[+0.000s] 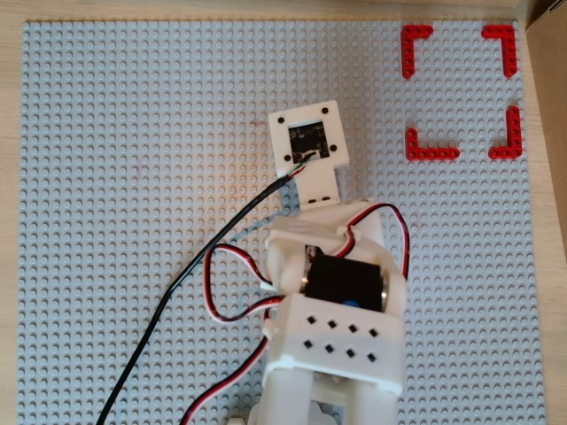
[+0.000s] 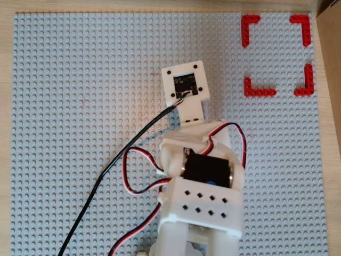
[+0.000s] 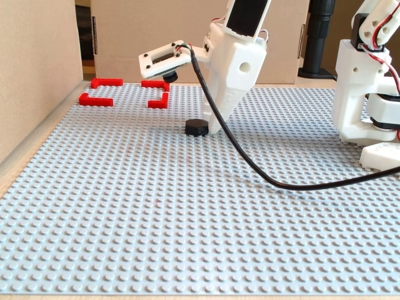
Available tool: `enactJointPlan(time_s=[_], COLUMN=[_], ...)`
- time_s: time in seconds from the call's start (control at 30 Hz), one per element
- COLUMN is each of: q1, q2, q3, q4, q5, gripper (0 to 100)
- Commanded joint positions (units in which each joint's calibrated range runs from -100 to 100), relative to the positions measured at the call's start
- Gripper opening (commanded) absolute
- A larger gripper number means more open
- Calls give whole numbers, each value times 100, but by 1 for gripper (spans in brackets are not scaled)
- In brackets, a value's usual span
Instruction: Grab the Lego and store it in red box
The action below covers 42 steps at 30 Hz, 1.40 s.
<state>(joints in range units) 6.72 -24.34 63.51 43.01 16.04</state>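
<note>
Resting on the grey baseplate (image 3: 125,206), the Lego (image 3: 196,128) sits just beside the jaws' tip, well apart from the red box (image 3: 125,92); whether the jaws are apart, I cannot tell.

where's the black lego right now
In the fixed view the Lego sits on the grey baseplate just left of the hand, nearer the camera than the red box. Both overhead views hide it under the arm.
</note>
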Motion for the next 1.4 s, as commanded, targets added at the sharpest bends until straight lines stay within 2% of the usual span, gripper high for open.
enactJointPlan(time_s=[0.0, 0.63, 1.37], q1=[-6, -512, -460], q2=[-66, -66, 350], q3=[-123, -114, -460], q4=[-72, -222, -564], q5=[-10, 27, 6], gripper=[24, 25, 24])
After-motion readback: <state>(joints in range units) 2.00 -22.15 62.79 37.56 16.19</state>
